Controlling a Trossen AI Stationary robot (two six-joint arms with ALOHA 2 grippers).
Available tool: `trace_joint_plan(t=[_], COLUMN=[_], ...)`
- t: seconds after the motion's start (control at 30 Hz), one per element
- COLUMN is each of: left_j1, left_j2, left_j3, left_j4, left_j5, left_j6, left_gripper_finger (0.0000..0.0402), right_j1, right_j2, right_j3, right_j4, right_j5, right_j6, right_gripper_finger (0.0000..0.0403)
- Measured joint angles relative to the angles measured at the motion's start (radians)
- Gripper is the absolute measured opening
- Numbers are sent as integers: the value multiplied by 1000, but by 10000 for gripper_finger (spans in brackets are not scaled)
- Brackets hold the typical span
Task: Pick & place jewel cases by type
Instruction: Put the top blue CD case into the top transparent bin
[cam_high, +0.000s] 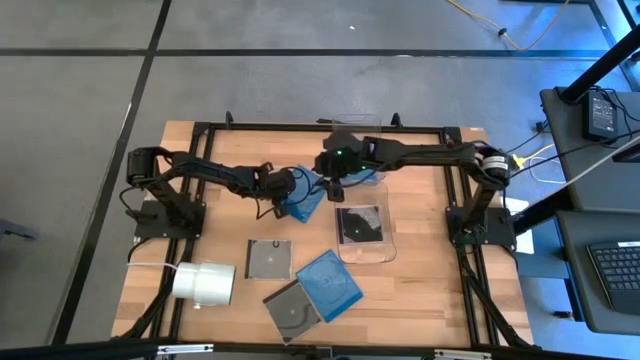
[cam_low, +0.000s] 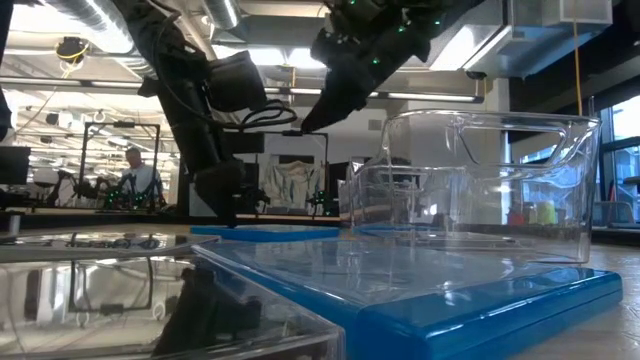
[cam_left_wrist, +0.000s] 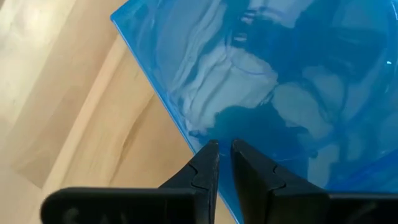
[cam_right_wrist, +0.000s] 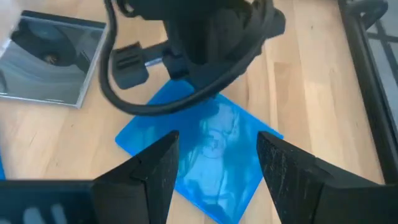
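Jewel case (cam_left_wrist: 292, 93), translucent blue, is lying flat on the tabletop (cam_left_wrist: 56, 81); I'm watching my left claw (cam_left_wrist: 225, 163) pinching narrowly on its edge while my right claw (cam_right_wrist: 217, 168) is hanging wide above.

The wood surface (cam_high: 420, 290) holds a white roll (cam_high: 205, 282). Beside the roll lie blue cases (cam_high: 329, 283), dark cases (cam_high: 270, 259) and a clear bin (cam_high: 364, 228).

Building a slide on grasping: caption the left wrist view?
Left gripper nearly shut on the edge of a translucent blue jewel case lying on the wooden table.
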Motion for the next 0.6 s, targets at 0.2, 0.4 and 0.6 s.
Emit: trace_joint_plan(t=[0.2,0.4,0.6], left_j1=[-32,-71,-118], left_j2=[0,-1,-2], left_j3=[0,0,1], left_j4=[-34,-51,-92], left_j5=[7,12,12], left_j6=[-54,-189,-368], left_gripper_finger=[32,31,31], right_j1=[1,3,2], right_j2=[57,95,117], right_j3=[36,36,36], right_j4=[-22,-19,-17], right_j5=[0,0,0], right_j6=[1,3,3], right_gripper_finger=[218,218,218])
